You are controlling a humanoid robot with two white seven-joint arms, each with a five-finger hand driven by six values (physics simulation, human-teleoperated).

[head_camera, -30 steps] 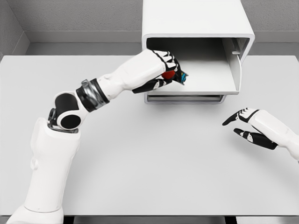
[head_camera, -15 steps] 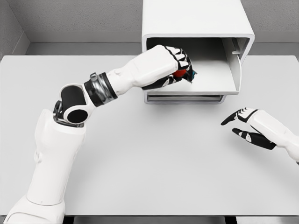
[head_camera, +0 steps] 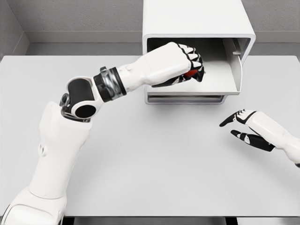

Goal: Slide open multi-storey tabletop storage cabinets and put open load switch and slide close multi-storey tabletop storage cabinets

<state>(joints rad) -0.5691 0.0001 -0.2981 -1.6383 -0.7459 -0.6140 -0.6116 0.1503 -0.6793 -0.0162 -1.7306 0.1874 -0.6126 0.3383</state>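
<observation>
**Left hand holds the switch inside the open cabinet drawer**

Head view: the storage cabinet [head_camera: 197,28] stands at the far middle of the table [head_camera: 154,164], and I take it as the landmark for all places. Its upper drawer [head_camera: 220,79] is pulled out toward the camera, and the white drawer floor shows under the cabinet's roof. Below this drawer, a lower level of the cabinet is seen only as a thin dark slot.

The left hand [head_camera: 185,65] is inside the opening of the cabinet, over the left part of the drawer floor. Its arm reaches in from the left front of the cabinet. The fingers [head_camera: 193,52] are curled together and clamped on the load switch [head_camera: 190,73]. Of the switch only a small red part shows under the knuckles, on the side of the hand toward the drawer floor. The hand covers most of it, so I cannot tell its long axis or which way it points. I also cannot tell if the switch touches the drawer floor.

The right hand [head_camera: 243,129] hovers over the table in front of the cabinet and to its right, well apart from it. Its fingers are apart and relaxed, and they hold nothing
</observation>
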